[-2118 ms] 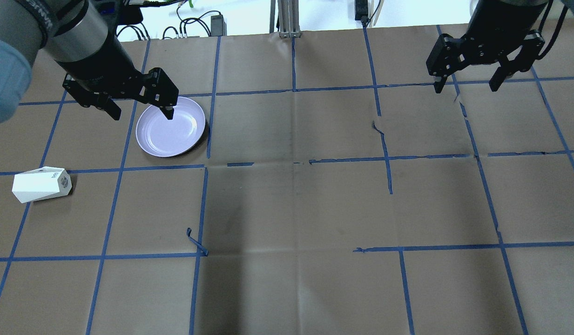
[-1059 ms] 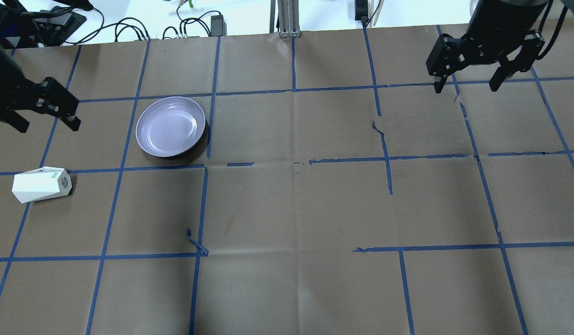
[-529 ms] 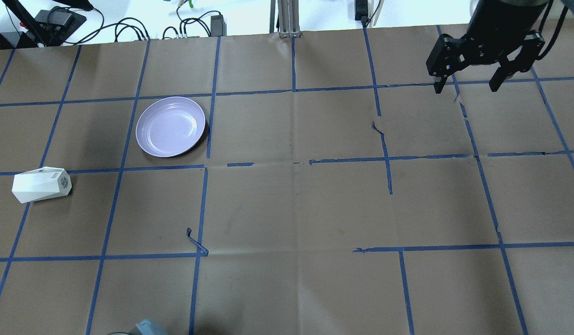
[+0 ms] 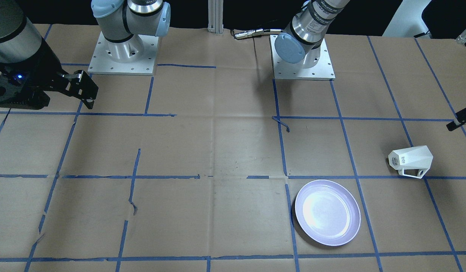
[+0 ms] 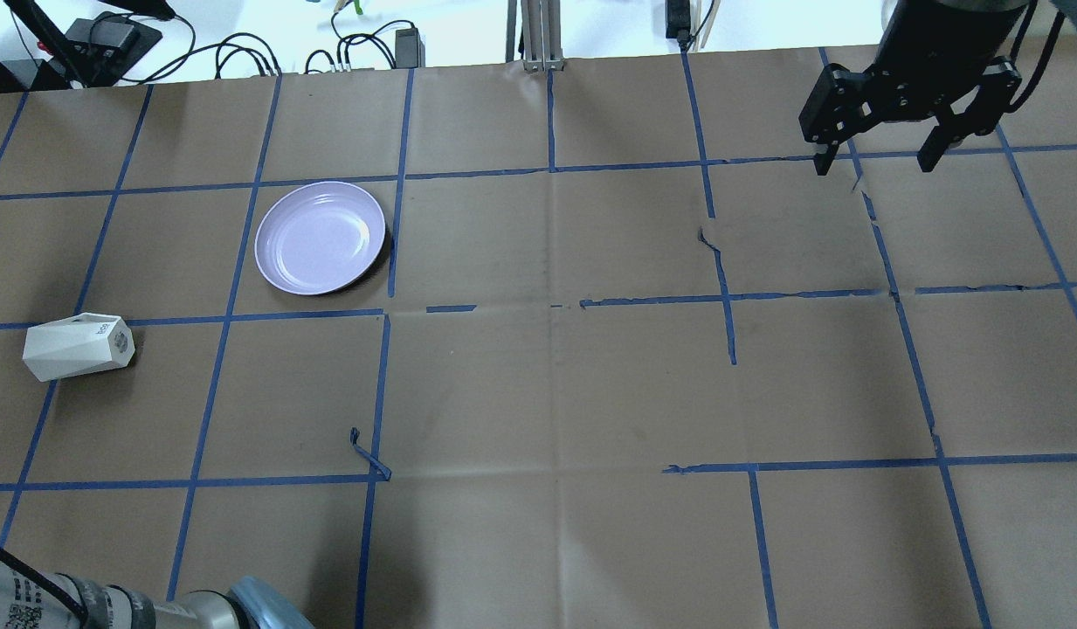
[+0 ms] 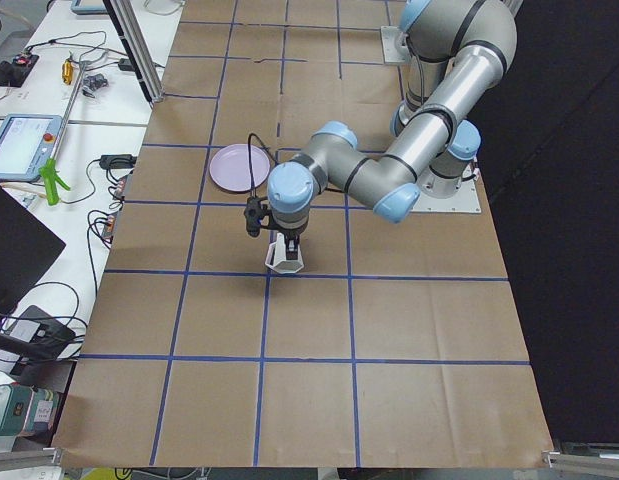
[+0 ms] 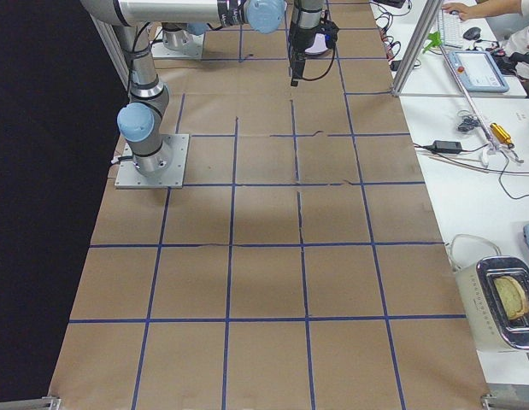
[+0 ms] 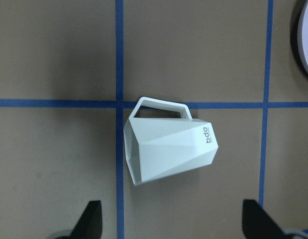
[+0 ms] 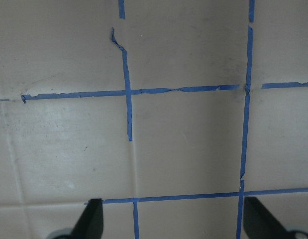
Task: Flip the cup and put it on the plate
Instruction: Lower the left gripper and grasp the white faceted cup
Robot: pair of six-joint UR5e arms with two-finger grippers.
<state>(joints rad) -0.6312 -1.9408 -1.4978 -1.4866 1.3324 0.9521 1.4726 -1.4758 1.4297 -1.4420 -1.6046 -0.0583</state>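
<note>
- Near left corner: left arm's elbow (image 5: 258, 607) has swung into the overhead view; it was not there a moment ago.
- Left gripper (image 8: 173, 221), over the plate two seconds back, now hangs above the cup (image 5: 79, 347), jaws spread wide and clear of it.
- Cup unmoved, at the table's left, on its side. Its long axis runs left-right: mouth toward the left edge, printed base toward the centre, handle on the far side.
- Plate (image 5: 320, 238) unmoved, farther and to the right of the cup, well apart from it.
- Far right: right gripper (image 5: 874, 164) unchanged, jaws wide, holding nothing.
</note>
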